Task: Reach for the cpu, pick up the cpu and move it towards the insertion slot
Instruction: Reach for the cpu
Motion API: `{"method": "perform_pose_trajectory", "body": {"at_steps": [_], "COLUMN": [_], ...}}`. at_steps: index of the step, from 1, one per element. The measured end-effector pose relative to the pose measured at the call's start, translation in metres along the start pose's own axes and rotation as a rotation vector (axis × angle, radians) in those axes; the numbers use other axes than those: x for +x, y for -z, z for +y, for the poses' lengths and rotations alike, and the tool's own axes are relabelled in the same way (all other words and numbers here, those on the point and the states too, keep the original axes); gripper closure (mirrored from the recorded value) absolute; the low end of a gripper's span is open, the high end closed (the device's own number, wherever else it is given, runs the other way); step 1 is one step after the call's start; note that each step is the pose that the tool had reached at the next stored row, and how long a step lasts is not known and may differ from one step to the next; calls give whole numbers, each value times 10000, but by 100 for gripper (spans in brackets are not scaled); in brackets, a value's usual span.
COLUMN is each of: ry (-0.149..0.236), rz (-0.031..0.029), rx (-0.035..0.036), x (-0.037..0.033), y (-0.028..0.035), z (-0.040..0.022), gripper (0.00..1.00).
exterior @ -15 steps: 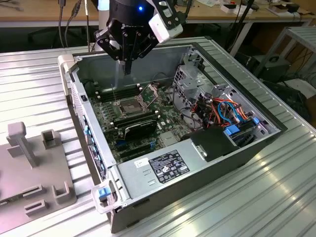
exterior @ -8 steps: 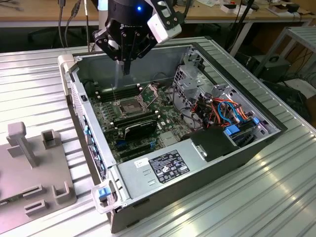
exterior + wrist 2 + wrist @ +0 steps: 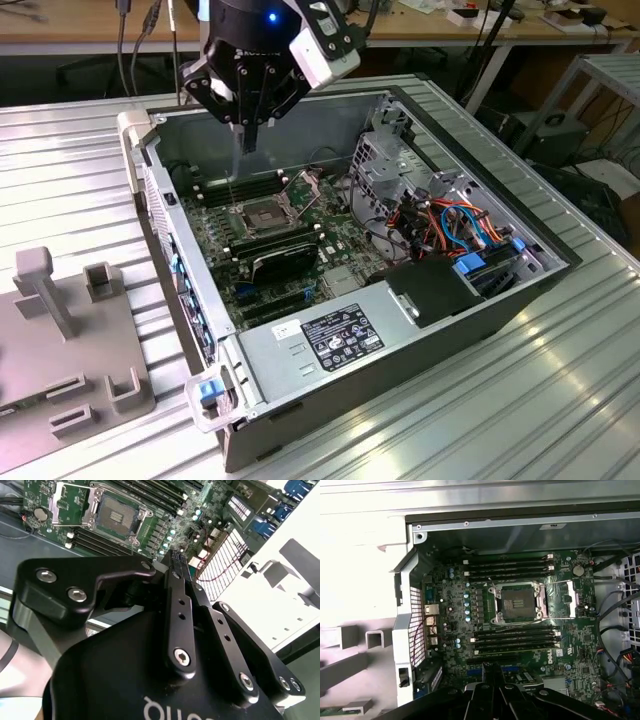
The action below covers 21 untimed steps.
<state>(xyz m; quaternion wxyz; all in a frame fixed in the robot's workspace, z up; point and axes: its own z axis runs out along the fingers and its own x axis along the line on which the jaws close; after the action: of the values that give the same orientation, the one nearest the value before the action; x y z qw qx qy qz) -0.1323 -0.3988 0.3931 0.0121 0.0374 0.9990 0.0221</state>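
**Item 1: black two-finger gripper (image 3: 247, 145).** It hangs above the open grey steel computer case (image 3: 300, 125), well clear of the board. Its fingers are drawn together with no gap that we can see. We cannot tell whether a thin chip sits between them, so we cannot place the cpu.

**Item 2: insertion slot (image 3: 258, 213), a square dark socket in a silver frame.** It sits on the green motherboard (image 3: 450, 610), between two banks of long black memory slots (image 3: 512, 567). Its centre is dark and bare. The silver hinged plate (image 3: 572, 597) is folded back beside it.

**Item 3: grey plastic fixture (image 3: 60, 330).** It stands on the ribbed aluminium table (image 3: 560, 400), outside the case on the exterior view's left.

**Handling note.** We judge the step in hand to be the carry towards the socket.
- Travel should be slow and level.
- The fingers should be centred over the frame before they are lowered.
- The path should stay clear of the raised plate and the case wall.

**View notes.**
- The exterior view gives the gripper's height above the board, which neither wrist view conveys.
- The first wrist view looks straight down on the socket (image 3: 518, 601), with the fingertips (image 3: 492, 669) short of it across the nearer memory bank. That offset is hard to read in the exterior view.
- The second wrist view shows the closed tips (image 3: 176, 560) from behind, and the socket (image 3: 117, 516) beyond them.
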Motion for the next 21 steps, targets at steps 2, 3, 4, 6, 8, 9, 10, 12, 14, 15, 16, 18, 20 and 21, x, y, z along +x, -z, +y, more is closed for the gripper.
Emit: {"method": "perform_pose_trajectory", "body": {"at_steps": [2, 3, 4, 6, 8, 9, 10, 12, 14, 15, 16, 18, 20, 21], "ry": [0, 0, -1, 1, -1, -1, -1, 0, -1, -1, 0, -3, -2, -2], "rz": [2, 4, 8, 13, 16, 17, 18, 21, 25, 27, 31, 43, 49, 53], "rx": [0, -2, -1, -1, -1, -1, -1, -1, -1, -1, -1, -2, -3, -3], "x": [7, 17, 24, 38, 44, 47, 50, 55, 61, 62, 64, 74, 79, 82], "y": [0, -1, 0, 0, -1, -1, -1, -1, -2, -2, -2, -2, -3, -3], "z": [-1, -2, -2, -3, -3, -4, -4, -4, -5, -5, -5, -6, -6, -6], "gripper": [89, 89, 89, 89, 89, 89, 89, 89, 89, 89, 89, 89, 89, 89]}}
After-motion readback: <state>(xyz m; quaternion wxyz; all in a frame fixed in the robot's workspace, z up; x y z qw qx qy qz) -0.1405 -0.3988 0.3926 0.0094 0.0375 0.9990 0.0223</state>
